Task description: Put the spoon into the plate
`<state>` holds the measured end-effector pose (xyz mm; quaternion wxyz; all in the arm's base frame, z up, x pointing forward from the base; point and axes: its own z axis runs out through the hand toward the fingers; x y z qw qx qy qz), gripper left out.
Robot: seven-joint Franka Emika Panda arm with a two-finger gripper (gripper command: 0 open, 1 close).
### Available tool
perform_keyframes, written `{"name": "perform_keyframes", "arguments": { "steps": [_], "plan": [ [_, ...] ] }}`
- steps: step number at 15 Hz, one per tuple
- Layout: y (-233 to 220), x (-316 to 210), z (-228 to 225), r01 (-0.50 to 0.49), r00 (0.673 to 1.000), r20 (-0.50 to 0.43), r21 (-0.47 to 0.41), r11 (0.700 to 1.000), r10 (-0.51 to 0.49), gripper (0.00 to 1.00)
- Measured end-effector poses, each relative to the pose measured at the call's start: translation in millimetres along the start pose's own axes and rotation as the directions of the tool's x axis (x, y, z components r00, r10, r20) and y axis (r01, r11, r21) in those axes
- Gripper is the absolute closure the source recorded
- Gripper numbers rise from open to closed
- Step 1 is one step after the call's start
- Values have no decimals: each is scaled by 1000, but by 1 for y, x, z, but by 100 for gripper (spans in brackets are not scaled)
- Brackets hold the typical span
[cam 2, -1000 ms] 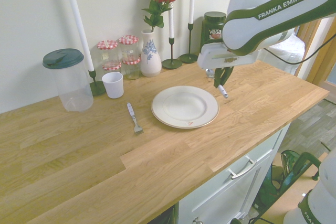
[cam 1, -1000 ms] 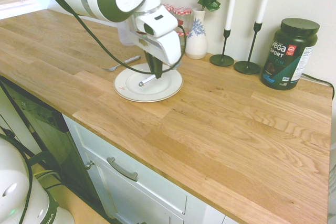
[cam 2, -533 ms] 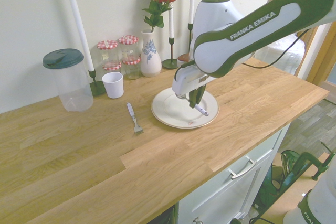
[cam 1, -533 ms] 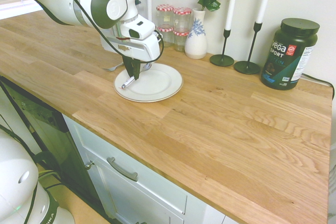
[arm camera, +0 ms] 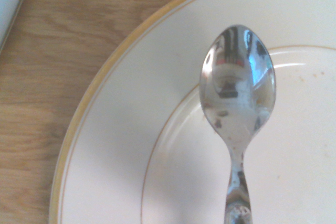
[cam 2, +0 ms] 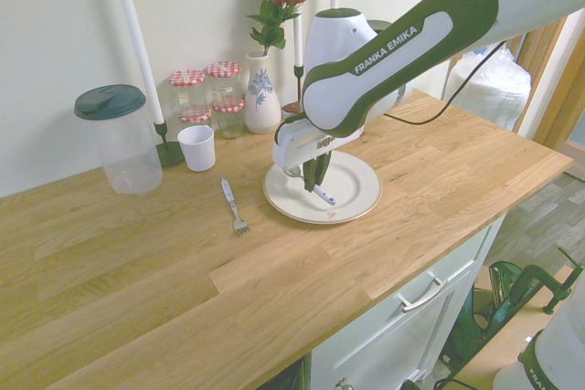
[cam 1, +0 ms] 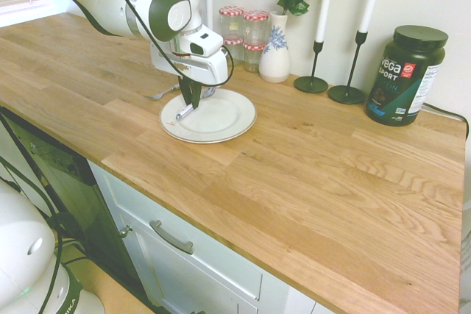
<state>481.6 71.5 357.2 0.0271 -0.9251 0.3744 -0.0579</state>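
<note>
The spoon (cam 1: pixel 181 112) hangs tilted with my gripper (cam 1: pixel 189 99) shut on its handle. Its low end is just above the plate (cam 1: pixel 224 121), near the rim by the red mark. From the other side, the spoon (cam 2: pixel 324 195) pokes out below the gripper (cam 2: pixel 315 180) over the plate (cam 2: pixel 355 191). In the wrist view the shiny bowl of the spoon (arm camera: pixel 239 87) lies over the cream plate (arm camera: pixel 126 129) with its gold-lined rim. I cannot tell whether the spoon touches the plate.
A metal fork (cam 2: pixel 235 206) lies on the wooden counter beside the plate. Along the wall stand a clear jug (cam 2: pixel 119 139), a white cup (cam 2: pixel 196 147), jars (cam 2: pixel 208 90), a vase with a rose (cam 2: pixel 261 89), candlesticks (cam 1: pixel 314 49) and a black tub (cam 1: pixel 405 75).
The arm carried the spoon from the plate's far edge across the plate toward the fork's side and lowered it close to the surface. The grip stayed shut.
</note>
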Motion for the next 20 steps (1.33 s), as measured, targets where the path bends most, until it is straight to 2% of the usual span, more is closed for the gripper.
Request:
{"name": "perform_keyframes", "arguments": {
  "steps": [4, 5, 14, 18, 20],
  "plan": [
    [-1, 8, 9, -12, 1000, 12, -9, 1000, 12, 100],
    [-1, 8, 11, -11, 1000, 14, -13, 1000, 11, 0],
    [-11, 14, 10, -16, 1000, -19, -11, 1000, 16, 0],
    [-8, 16, -11, -24, 999, -30, -4, 1000, 24, 0],
    [-3, 15, -43, -31, 999, -33, -11, 999, 30, 0]
  ]
}}
